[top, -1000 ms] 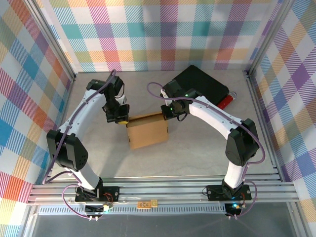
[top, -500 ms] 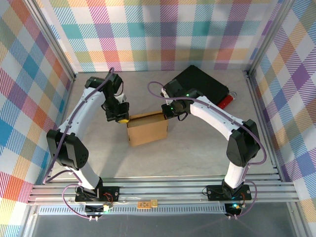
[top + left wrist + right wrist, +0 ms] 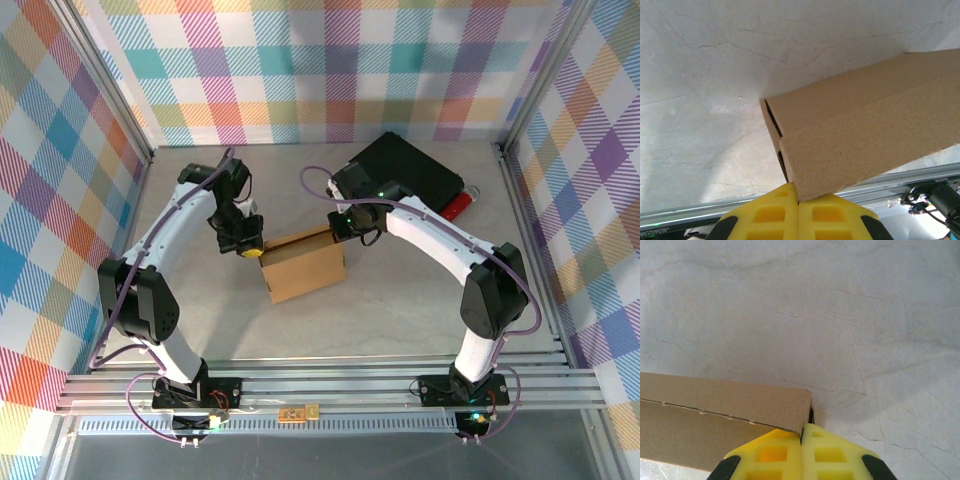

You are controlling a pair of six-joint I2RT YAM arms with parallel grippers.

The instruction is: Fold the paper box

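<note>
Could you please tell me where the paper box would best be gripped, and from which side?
Probably along the far edge of the paper box, coming in low from the far side. It stands upright and open, and its top looks too broad to span. At its corner a seam between cardboard layers offers a thin lip to pinch. The left gripper and right gripper sit shut at those far corners.

marbled table (image 3: 400, 310), paper box (image 3: 305, 270), black case (image 3: 410, 170)

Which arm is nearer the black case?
Right. The right arm passes beside the case, jaws shut at the far right corner of the box; the left arm is across the box, jaws shut at its far left corner.
</note>
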